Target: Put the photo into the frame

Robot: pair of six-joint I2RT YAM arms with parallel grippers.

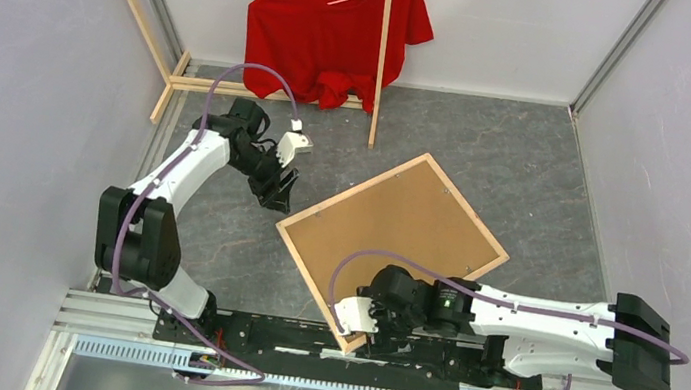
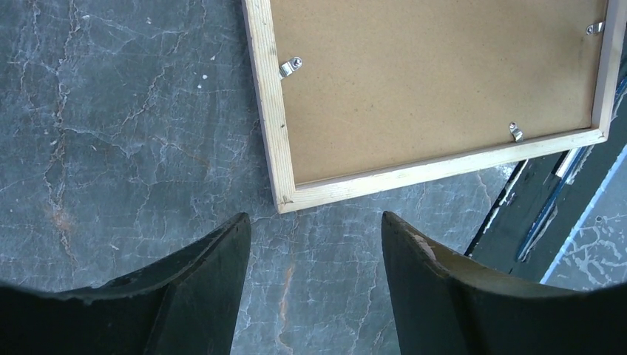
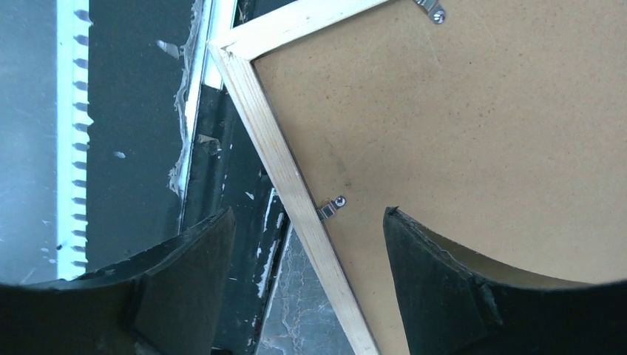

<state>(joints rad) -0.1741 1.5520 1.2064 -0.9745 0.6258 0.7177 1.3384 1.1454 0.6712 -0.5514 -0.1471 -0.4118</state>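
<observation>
The frame [image 1: 352, 189] lies face down on the grey table, turned like a diamond, its pale wood rim around a brown backing board [image 1: 398, 227]. Small metal tabs [image 2: 290, 66] hold the board in. The photo is hidden from every view. My left gripper [image 1: 276, 191] is open, hovering just off the frame's left corner [image 2: 285, 201] with only bare table between its fingers. My right gripper [image 1: 370, 343] is open over the frame's near corner. Its fingers straddle the wooden rim [image 3: 285, 170], one finger above the board [image 3: 480, 126] and one beyond the rim, close to a tab [image 3: 334, 205].
A red T-shirt [image 1: 338, 28] hangs on a pale wooden rack [image 1: 381, 58] at the back. The rack's floor bars [image 1: 225, 86] lie at the back left. The black base rail [image 1: 302, 341] runs along the near edge under the frame's corner. Grey walls enclose the table.
</observation>
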